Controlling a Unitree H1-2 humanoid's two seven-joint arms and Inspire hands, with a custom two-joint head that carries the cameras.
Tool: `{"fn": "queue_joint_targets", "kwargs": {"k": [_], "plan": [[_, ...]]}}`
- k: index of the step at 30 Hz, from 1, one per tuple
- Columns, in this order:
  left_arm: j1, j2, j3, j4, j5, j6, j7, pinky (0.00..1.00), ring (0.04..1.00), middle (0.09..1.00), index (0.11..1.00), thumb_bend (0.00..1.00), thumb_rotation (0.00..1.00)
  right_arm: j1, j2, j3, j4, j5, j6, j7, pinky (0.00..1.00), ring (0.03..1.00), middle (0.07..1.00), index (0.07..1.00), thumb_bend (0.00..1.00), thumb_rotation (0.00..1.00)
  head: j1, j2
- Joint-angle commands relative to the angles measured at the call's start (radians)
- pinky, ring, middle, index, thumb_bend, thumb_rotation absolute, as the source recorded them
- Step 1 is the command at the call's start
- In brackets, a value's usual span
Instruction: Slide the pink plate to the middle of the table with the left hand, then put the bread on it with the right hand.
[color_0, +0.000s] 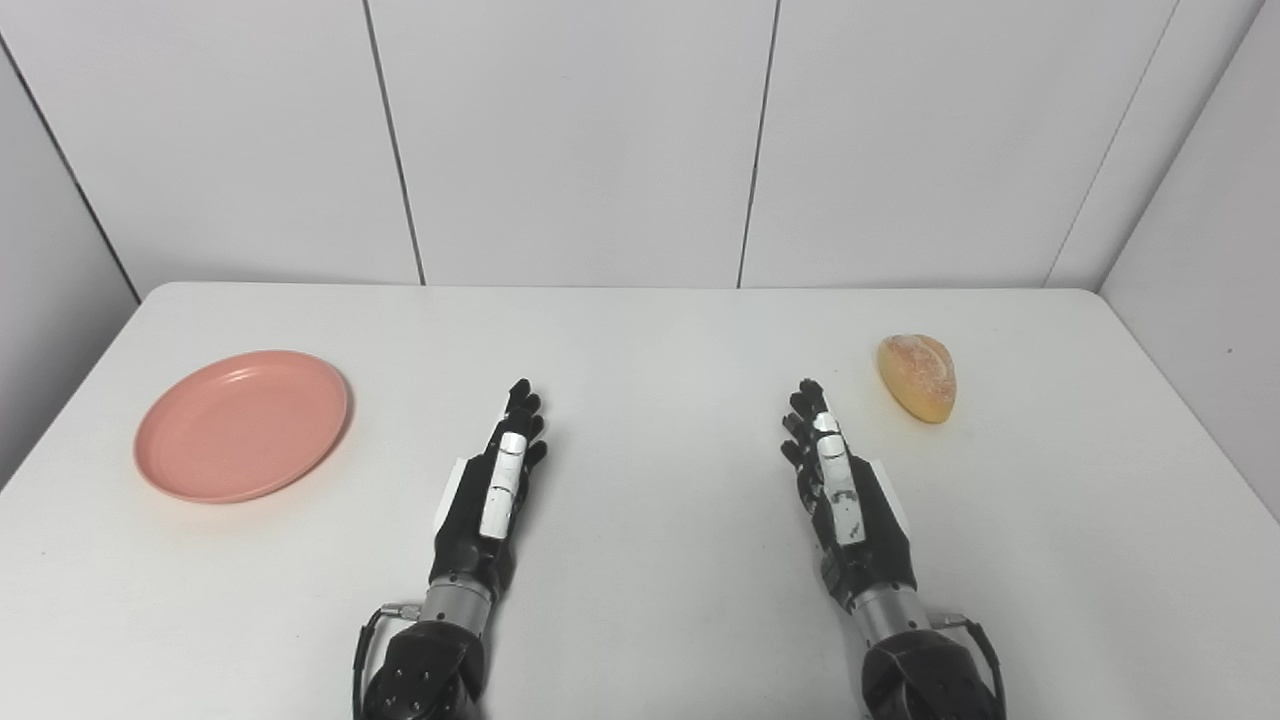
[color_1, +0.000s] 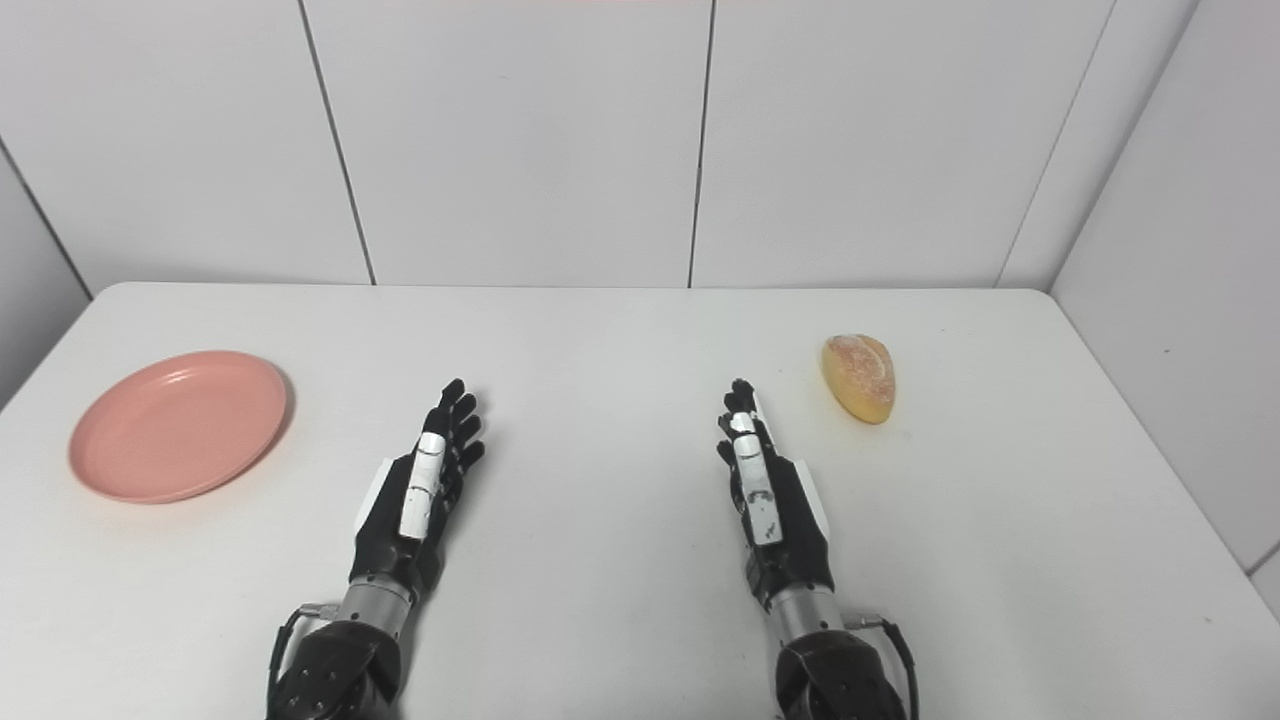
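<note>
Fingers first: on your left hand (color_0: 495, 490) they are lying straight and released, holding nothing, tips pointing toward the far wall. Your right hand (color_0: 840, 490) is showing the same: fingers extended, unclenched, empty. Both hands are sitting edge-up near the middle of the table (color_0: 640, 330), well apart from each other.

Moving outward: the pink plate (color_0: 242, 424) is sitting flat near the left edge, well apart from your left hand and nowhere near centre. The bread (color_0: 917, 376) is lying on the right side, near your right hand's fingertips but not touching.

Progress: I am judging 0 of 2 steps done. The plate is waiting to be slid to the middle; the bread is waiting to be lifted onto it.

Orientation: the bread's long axis is running roughly near-to-far, tilted slightly, with its narrower end pointing toward you and a little right. The plate is round, so no axis is mattering there.
</note>
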Motion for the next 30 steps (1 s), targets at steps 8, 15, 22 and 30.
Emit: {"fn": "queue_joint_targets", "kwargs": {"k": [8, 15, 22, 30], "plan": [[-0.014, -0.007, -0.003, -0.019, -0.01, -0.018, -0.007, 1.0, 1.0, 1.0, 1.0, 0.79, 1.0, -0.016, 0.005, 0.001, -0.028, -0.002, -0.008, 0.005, 1.0, 1.0, 1.0, 1.0, 0.71, 0.98, 0.001, -0.004], [-0.016, -0.01, -0.003, -0.026, -0.021, -0.006, -0.013, 1.0, 1.0, 1.0, 1.0, 0.78, 1.0, -0.014, 0.003, 0.0, -0.035, -0.009, -0.006, 0.001, 1.0, 1.0, 1.0, 1.0, 0.7, 0.99, 0.006, 0.001], [-0.016, -0.011, -0.01, -0.027, -0.008, -0.003, -0.013, 1.0, 1.0, 1.0, 1.0, 0.77, 1.0, -0.011, -0.002, -0.003, -0.039, -0.011, -0.003, 0.001, 1.0, 1.0, 1.0, 1.0, 0.7, 0.99, 0.011, 0.002], [-0.017, -0.01, -0.012, -0.03, -0.009, 0.0, -0.013, 1.0, 1.0, 1.0, 1.0, 0.78, 1.0, -0.011, -0.003, -0.001, -0.039, -0.02, -0.007, 0.005, 1.0, 1.0, 1.0, 1.0, 0.7, 1.0, 0.011, 0.002]]}}
